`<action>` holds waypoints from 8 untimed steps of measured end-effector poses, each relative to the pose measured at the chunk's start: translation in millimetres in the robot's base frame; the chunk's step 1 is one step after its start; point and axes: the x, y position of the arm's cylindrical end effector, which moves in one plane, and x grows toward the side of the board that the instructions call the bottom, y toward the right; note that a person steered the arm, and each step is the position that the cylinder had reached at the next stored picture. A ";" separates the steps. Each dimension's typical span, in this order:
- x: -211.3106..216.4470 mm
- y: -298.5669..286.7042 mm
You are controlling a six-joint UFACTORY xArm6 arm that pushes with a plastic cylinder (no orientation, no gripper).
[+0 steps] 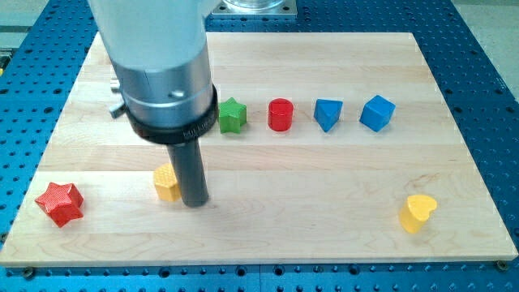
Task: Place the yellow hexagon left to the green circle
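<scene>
The yellow hexagon [167, 182] lies on the wooden board [340, 57] at the view's lower left. My tip [195, 203] rests on the board just right of it, touching or nearly touching its right side. The rod hangs from the wide grey arm body [162, 73], which hides part of the board's upper left. No green circle shows. The only green block in sight is a green star [232, 114], just right of the arm body.
A row runs right from the green star: a red cylinder [280, 114], a blue wedge-like block [328, 113] and a blue cube [377, 113]. A red star [60, 203] lies at the lower left. A yellow heart [417, 212] lies at the lower right.
</scene>
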 end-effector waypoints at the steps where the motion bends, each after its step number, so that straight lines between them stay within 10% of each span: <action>1: 14.3 24.8; 8: -50.6 -92.5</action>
